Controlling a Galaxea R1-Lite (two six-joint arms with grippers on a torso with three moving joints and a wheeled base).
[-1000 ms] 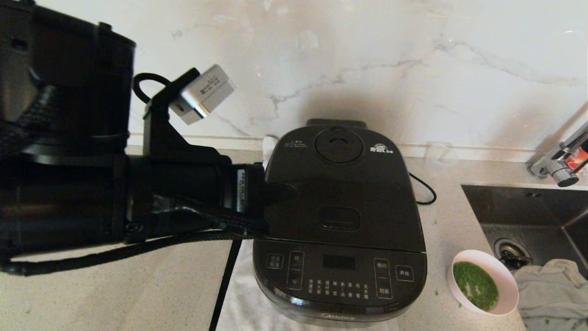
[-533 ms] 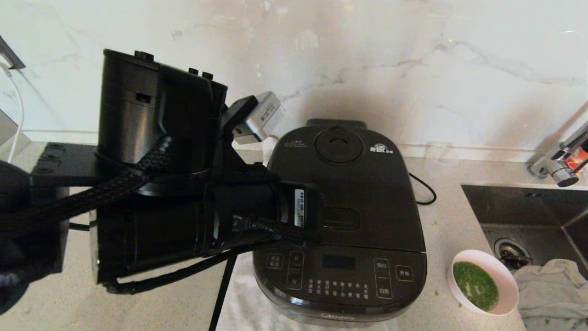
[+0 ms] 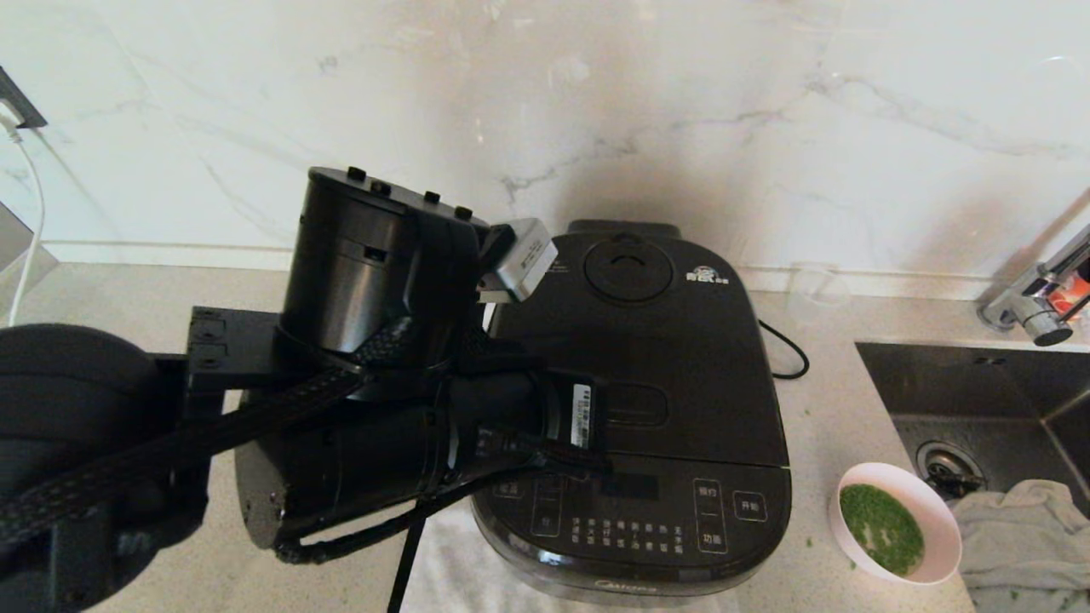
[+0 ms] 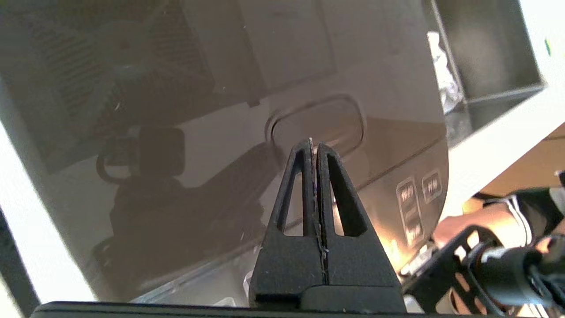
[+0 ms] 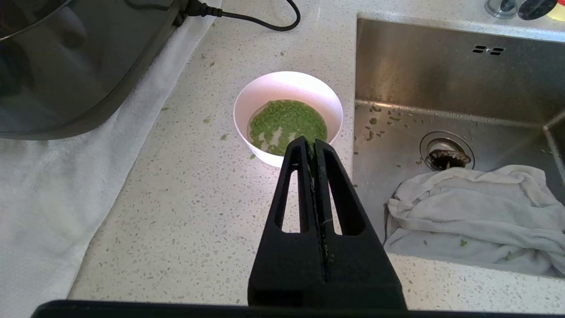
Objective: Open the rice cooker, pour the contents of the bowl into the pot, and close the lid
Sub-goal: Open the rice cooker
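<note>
L arm: bulky black links reach in from the left of the head view, forearm laid across the left half of the large glossy black rounded-square rice cooker (image 3: 634, 409), wrist over the lid. Left gripper (image 4: 314, 143) has its two black fingers pressed flat together, nothing between them; tips point down at the oblong latch button (image 4: 315, 126) on the hinged black lid (image 3: 639, 340), just over or on it — contact cannot be told. In the head view the gripper itself is hidden by the wrist.

R arm: not seen in the head view. Right gripper (image 5: 312, 143) also fully closed and empty, hanging above the speckled pale stone table (image 5: 185, 198), tips lined up w/ the near rim of the bowl.

Containers:
- Cooker: lid down; round steam vent cap (image 3: 628, 268) toward the marble wall, touch-button panel (image 3: 630, 511) toward the robot. Stands on a white cloth (image 5: 44, 185); black power cord (image 5: 260, 20) loops out at its right side.
- Small round white bowl (image 5: 288, 86): upright on the table betw. cooker and steel sink (image 5: 441, 75), near the sink edge; holds chopped bright-green bits (image 5: 287, 121) in clear liquid. A few green flecks lie loose on the table and in the sink.
- Sink: crumpled whitish towel (image 5: 476, 198) beside the drain (image 5: 446, 152).
</note>
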